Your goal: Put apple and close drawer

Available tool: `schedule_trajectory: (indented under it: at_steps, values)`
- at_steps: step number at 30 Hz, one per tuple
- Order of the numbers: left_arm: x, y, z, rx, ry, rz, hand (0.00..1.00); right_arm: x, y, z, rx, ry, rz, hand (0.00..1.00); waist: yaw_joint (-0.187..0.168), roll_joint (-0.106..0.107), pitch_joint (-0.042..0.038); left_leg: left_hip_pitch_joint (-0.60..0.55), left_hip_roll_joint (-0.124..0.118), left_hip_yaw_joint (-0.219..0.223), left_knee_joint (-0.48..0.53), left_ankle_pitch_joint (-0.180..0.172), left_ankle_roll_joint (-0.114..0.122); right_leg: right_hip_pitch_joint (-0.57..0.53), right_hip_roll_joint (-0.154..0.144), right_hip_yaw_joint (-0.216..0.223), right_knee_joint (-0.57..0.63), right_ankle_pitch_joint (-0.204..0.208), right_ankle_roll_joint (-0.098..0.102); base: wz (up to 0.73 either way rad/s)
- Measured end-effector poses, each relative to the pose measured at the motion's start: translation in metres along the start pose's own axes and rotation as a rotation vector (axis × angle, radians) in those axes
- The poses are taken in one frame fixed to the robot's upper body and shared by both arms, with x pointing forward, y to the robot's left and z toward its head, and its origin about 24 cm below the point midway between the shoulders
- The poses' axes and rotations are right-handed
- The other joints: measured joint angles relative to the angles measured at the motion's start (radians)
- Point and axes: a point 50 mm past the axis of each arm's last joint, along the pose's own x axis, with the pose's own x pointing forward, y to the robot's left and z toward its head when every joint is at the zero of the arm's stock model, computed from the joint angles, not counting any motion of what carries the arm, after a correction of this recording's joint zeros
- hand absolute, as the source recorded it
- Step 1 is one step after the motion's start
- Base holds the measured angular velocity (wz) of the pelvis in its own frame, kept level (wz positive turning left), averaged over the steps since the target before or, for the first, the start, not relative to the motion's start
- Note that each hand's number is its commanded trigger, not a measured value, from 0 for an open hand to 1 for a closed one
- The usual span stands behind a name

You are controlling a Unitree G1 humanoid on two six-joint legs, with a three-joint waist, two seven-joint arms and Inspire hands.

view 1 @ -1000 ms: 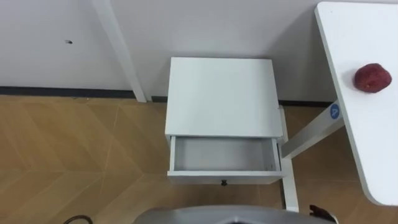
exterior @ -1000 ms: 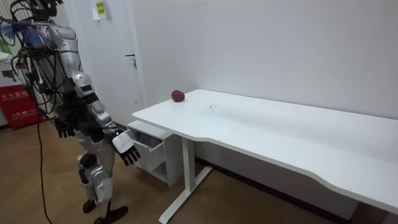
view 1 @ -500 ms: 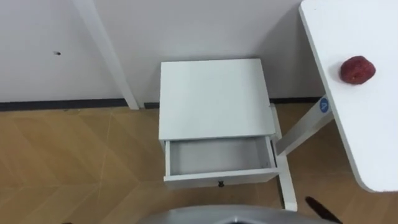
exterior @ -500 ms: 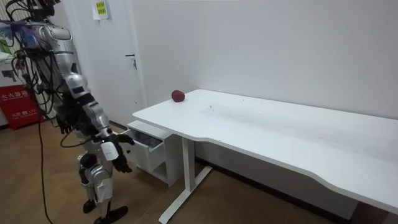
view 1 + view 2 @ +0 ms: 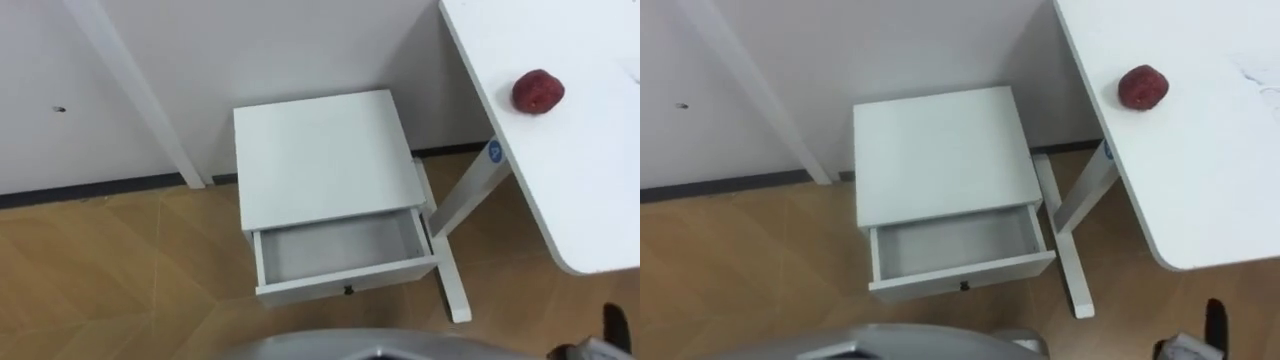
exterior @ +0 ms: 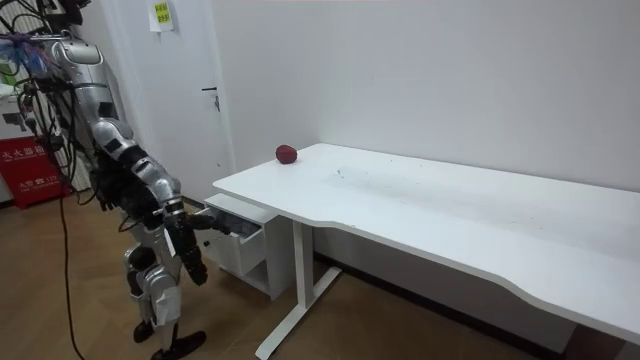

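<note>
One hand to mind: the right hand (image 5: 1212, 322) hangs low, fingers slack, holding nothing, near the open drawer (image 5: 338, 250). The apple (image 5: 538, 91) sits by the table's (image 5: 585, 185) wall-side corner. It is probably firm, light and apt to roll, so cup its widest part.

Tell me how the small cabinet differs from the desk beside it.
The cabinet is low and boxy, with its drawer pulled open; the desk stands taller on a slim leg. The desk carries the red apple; the cabinet does not. Both are white.
</note>
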Motion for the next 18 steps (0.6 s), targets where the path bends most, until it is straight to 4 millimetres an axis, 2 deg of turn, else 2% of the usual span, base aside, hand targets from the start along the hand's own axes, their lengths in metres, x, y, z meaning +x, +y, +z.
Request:
schedule_trajectory:
  at_steps: [6,10,12,13,16,18]
  values:
    - [0.001,0.002,0.008,0.007,-0.034,0.004,0.0,-0.021,0.04,0.012,0.052,-0.056,0.089,0.0,-0.004,-0.014,0.0007,-0.001,0.001,-0.001,-0.003,0.001,0.0,-0.004,0.0,-0.005,0.0,0.0,0.0,0.0]
    - [0.001,0.002,0.01,0.02,-0.045,0.005,0.0,-0.05,0.073,0.029,0.008,-0.223,0.183,0.0,-0.011,-0.02,0.0025,-0.01,0.0,-0.002,-0.006,0.001,0.0,-0.012,0.0,-0.005,-0.001,0.0,0.0,0.0]
    - [0.0,-0.001,0.014,0.042,-0.065,-0.007,0.0,-0.074,0.092,0.037,-0.067,-0.386,0.271,0.0,-0.013,-0.022,0.005,-0.028,0.0,-0.003,0.0,0.001,0.0,-0.027,0.0,-0.006,0.001,0.0,0.0,0.0]
    - [0.0,-0.003,0.015,0.05,-0.071,-0.012,0.0,-0.08,0.095,0.039,-0.082,-0.429,0.292,0.0,-0.014,-0.023,0.0056,-0.028,0.0,-0.003,0.001,0.001,0.0,-0.028,0.0,-0.007,0.0,0.0,0.0,0.0]
    - [-0.001,-0.01,0.018,0.111,-0.094,-0.04,0.0,-0.111,0.114,0.038,-0.196,-0.637,0.425,0.0,-0.009,-0.02,0.0049,-0.03,0.0,-0.005,-0.002,0.001,0.0,-0.029,0.001,-0.008,-0.002,0.0,0.0,0.0]
    - [-0.002,-0.014,0.022,0.142,-0.116,-0.053,0.0,-0.127,0.12,0.034,-0.272,-0.741,0.519,0.0,0.003,-0.015,-0.001,-0.038,0.002,-0.005,-0.004,0.001,-0.001,-0.04,0.001,-0.007,-0.001,0.0,0.0,0.0]
